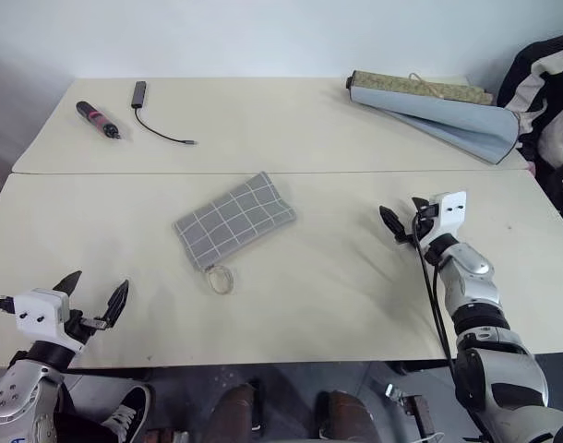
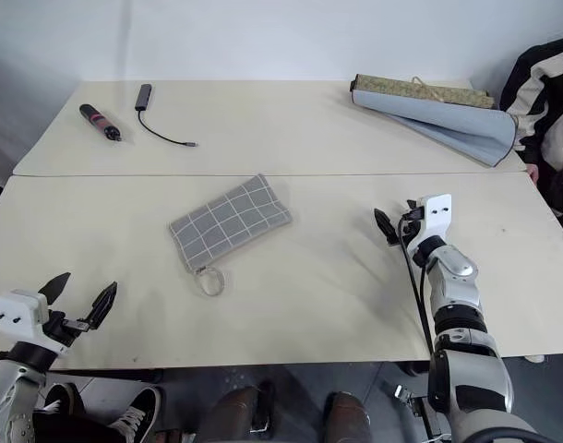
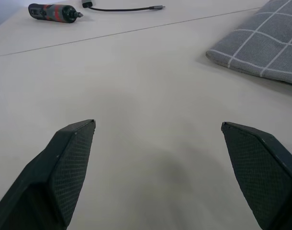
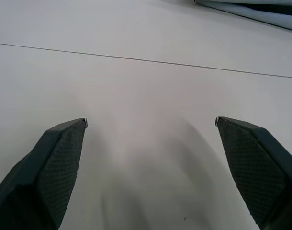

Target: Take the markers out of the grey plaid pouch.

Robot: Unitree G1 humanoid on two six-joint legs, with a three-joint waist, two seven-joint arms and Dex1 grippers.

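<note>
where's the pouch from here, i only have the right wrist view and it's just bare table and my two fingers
Observer: The grey plaid pouch lies flat mid-table, to the left of the right gripper, apart from it.
Operator: is it open, any markers out
Observer: No markers are visible; I can't tell whether the pouch is open. Its cord loop points toward the table's near edge.
Operator: where's the other arm
Observer: The left gripper hovers open near the table's front left edge, empty.

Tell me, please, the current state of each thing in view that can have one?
Grey plaid pouch: flat on the table, untouched, no markers showing.
Rolled mat: partly unrolled.
Cable: loose, unplugged.
Left claw: open, empty.
Right claw: open, empty.
</note>
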